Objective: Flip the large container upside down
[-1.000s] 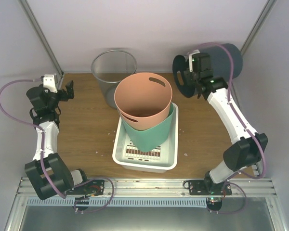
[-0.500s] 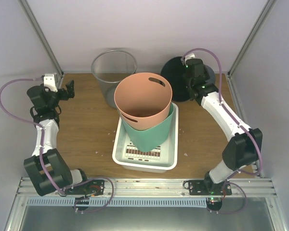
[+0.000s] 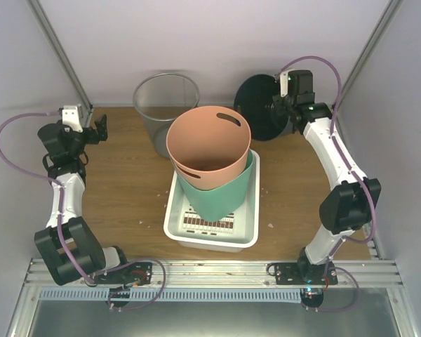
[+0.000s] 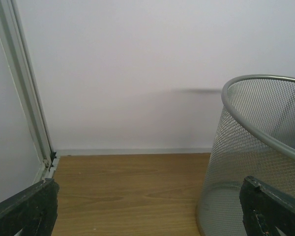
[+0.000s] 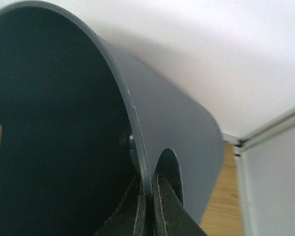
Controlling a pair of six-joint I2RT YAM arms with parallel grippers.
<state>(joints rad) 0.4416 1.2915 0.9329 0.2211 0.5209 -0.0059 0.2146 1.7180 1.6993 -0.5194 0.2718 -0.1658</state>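
The large dark grey container (image 3: 261,111) hangs tilted on its side at the back right, above the table, its dark mouth facing left and toward the camera. My right gripper (image 3: 289,105) is shut on its rim beside a handle cutout. In the right wrist view the fingertips (image 5: 137,204) pinch the rim of the container (image 5: 177,128), with the dark inside on the left. My left gripper (image 3: 98,130) is open and empty at the far left; in the left wrist view (image 4: 147,211) its fingers stand wide apart.
A wire mesh bin (image 3: 165,105) stands at the back centre, also seen in the left wrist view (image 4: 255,162). An orange bucket (image 3: 209,147) sits nested in a green one (image 3: 217,196) inside a white tray (image 3: 210,237) at mid-table.
My right arm has swung the dark container round and back toward the wall, turning its mouth more toward the camera. The left arm has barely moved.
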